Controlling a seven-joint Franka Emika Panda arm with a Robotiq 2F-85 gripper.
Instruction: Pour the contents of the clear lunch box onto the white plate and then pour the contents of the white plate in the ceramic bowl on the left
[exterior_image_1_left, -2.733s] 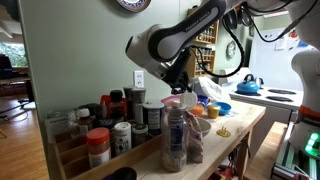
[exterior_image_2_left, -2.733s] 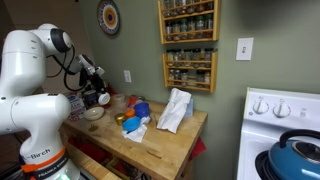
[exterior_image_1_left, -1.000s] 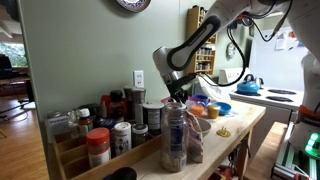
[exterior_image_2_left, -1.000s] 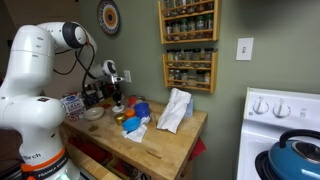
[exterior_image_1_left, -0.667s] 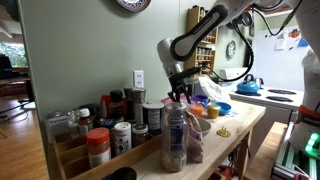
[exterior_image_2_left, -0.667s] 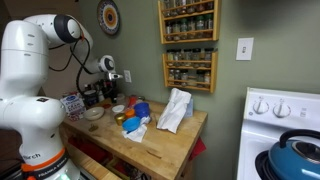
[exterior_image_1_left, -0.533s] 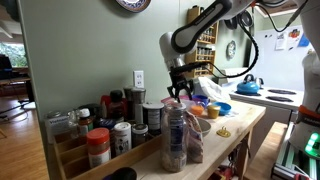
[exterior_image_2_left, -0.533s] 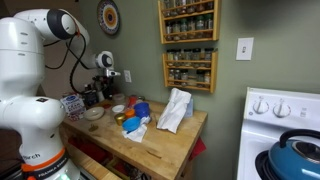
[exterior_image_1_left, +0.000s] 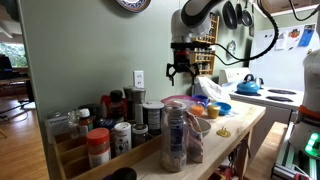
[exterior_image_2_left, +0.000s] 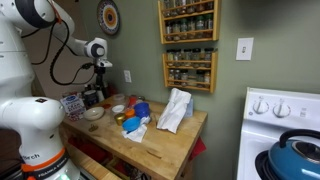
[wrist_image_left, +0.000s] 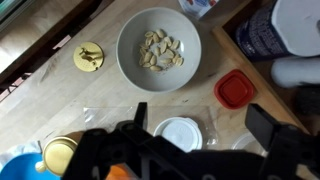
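The fingers (wrist_image_left: 268, 130) of the black two-fingered gripper (wrist_image_left: 200, 115) stand spread wide, with nothing between them. In both exterior views the gripper (exterior_image_1_left: 180, 72) (exterior_image_2_left: 100, 76) hangs well above the wooden counter (exterior_image_2_left: 165, 140), pointing straight down.

In the wrist view, the round grey ceramic bowl (wrist_image_left: 158, 48) sits on the counter directly below the camera and holds a small heap of pale, shell-like pieces (wrist_image_left: 160, 50). The small round white plate (wrist_image_left: 182, 133) lies just beside the bowl, nearer the gripper, apart from it and bare on top. A red plastic lid (wrist_image_left: 236, 89) lies near the plate on one side. A flat yellow disc with a dark mark (wrist_image_left: 88, 56) lies to the left of the bowl. A yellow cup (wrist_image_left: 62, 155) stands at the lower edge of the view. The clear lunch box cannot be made out with certainty.

In an exterior view, the bowl (exterior_image_2_left: 94, 113) stands near the counter's wall end, and a crumpled white bag (exterior_image_2_left: 175, 110) stands well apart from it.
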